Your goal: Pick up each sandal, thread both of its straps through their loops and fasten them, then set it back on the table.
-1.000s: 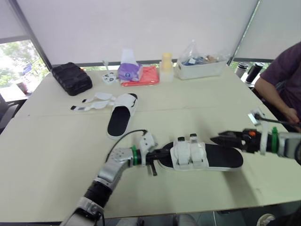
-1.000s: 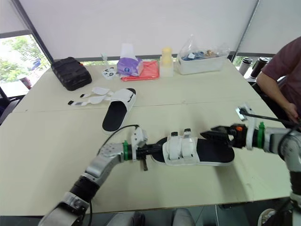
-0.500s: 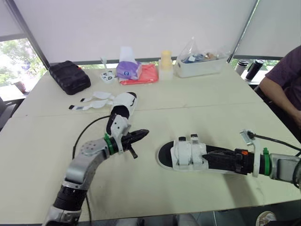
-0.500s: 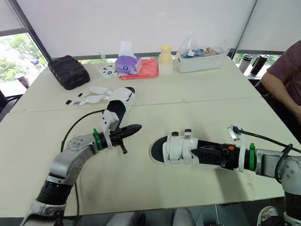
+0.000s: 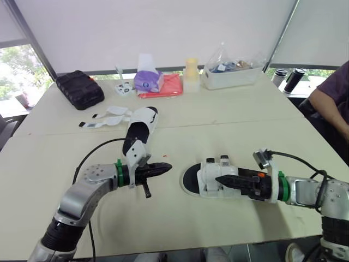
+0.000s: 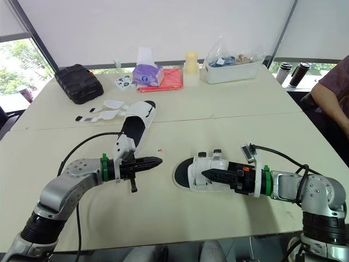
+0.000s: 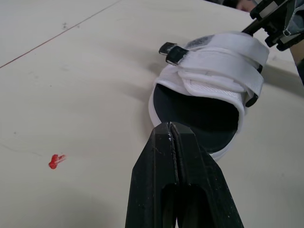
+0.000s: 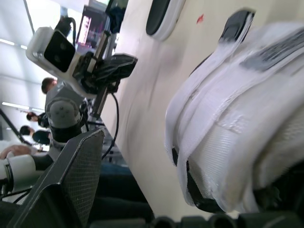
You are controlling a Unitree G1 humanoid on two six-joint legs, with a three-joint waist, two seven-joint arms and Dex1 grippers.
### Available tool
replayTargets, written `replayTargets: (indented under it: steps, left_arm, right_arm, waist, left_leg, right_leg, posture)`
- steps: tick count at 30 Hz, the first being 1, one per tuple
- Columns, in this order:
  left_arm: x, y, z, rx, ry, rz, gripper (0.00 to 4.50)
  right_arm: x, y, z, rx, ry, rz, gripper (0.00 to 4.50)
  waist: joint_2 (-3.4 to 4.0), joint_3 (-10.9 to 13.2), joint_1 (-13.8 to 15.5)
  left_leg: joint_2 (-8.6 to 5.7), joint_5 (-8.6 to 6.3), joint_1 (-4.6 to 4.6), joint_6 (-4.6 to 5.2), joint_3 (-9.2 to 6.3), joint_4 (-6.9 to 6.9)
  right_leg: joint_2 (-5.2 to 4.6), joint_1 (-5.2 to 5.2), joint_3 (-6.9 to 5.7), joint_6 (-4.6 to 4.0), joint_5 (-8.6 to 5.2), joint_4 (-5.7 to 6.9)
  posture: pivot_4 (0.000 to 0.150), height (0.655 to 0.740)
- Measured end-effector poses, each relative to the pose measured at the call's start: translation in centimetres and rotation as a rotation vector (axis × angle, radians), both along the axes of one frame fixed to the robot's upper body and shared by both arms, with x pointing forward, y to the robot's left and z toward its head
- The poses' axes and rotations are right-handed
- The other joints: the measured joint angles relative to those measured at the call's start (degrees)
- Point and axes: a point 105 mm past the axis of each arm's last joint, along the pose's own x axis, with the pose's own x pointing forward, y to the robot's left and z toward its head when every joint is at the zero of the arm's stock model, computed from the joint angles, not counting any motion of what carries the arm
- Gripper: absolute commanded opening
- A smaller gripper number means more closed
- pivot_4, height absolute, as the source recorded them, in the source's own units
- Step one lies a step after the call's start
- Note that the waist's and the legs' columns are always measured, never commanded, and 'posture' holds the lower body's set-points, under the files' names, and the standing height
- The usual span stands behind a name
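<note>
L claw (image 5: 168,166): fingers (image 7: 176,156) pressed together, holding nothing, low over the table (image 5: 245,125). Pointed at toe end of the near sandal (image 5: 210,177), which lies just ahead of the tip w/ a small gap, not touching. Red speck (image 7: 55,160) on the table, off to one side of this claw and near it.

R claw (image 5: 218,178): comes in from the heel end, lying over the sandal's black footbed, tip right at the straps. Looks spread: in R wrist view one finger (image 8: 71,180) stands off to the side and the white straps sit close beside it. Can't tell if it touches or grips a strap.

Near sandal: flat on the table, between the two claws, toe toward L, heel under R. Both straps lie across the top, black end tabs on the far side.

2nd sandal (image 5: 139,128): beyond L claw, close to it, flat on the table. Its straps (image 5: 106,117) are splayed out loose to the side.

Far past both claws, along the table's back edge: black case (image 5: 80,90), tissue pack (image 5: 147,81), red pouch (image 5: 166,86), yellow cup (image 5: 192,73), white bin (image 5: 232,76) w/ a clear bag in it. Two dark bottles (image 5: 286,79) beyond the far corner on R side. A person's arm (image 5: 332,103) beyond R claw's side.
</note>
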Motion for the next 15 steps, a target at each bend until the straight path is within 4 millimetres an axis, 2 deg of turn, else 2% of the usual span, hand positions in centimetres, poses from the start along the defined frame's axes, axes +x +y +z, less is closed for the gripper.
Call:
replayTargets:
  steps: [6, 12, 13, 15]
  left_arm:
    - [0.0, -0.1, 0.2, 0.015, -0.032, -0.011, 0.0]
    - [0.0, -0.2, 0.6, 0.02, -0.052, -0.036, 0.0]
    - [0.2, -0.2, 0.8, 0.02, -0.058, -0.039, 0.0]
    - [0.6, -0.4, 1.4, 0.016, -0.077, -0.042, 0.0]
  right_arm:
    - [0.6, 0.4, -0.9, -0.005, 0.027, -0.023, 0.12]
    - [1.4, 0.0, -0.3, 0.029, -0.008, -0.104, 0.03]
    - [1.8, -0.1, 0.3, 0.052, -0.032, -0.134, 0.03]
    - [3.8, -0.7, 2.7, 0.115, -0.145, -0.251, 0.03]
  waist:
    - [0.0, 0.0, 0.0]
    - [0.0, 0.0, 0.0]
    - [0.0, 0.0, 0.0]
    - [0.02, 0.01, -0.04]
  left_leg:
    - [0.0, 0.01, -0.03, -0.01, 0.02, 0.0]
    - [0.0, 0.01, -0.03, -0.02, 0.02, 0.0]
    - [0.0, 0.02, -0.03, -0.03, 0.03, 0.0]
    - [-0.01, 0.04, -0.02, -0.07, 0.04, 0.0]
  right_leg:
    - [0.0, -0.07, 0.02, -0.01, 0.0, 0.04]
    - [0.0, -0.08, 0.03, -0.01, 0.0, 0.08]
    - [0.0, -0.09, 0.04, -0.01, 0.0, 0.1]
    - [0.0, -0.12, 0.07, -0.03, 0.01, 0.14]
  posture:
    - [0.15, 0.74]
    - [0.15, 0.74]
    - [0.15, 0.74]
    - [0.15, 0.74]
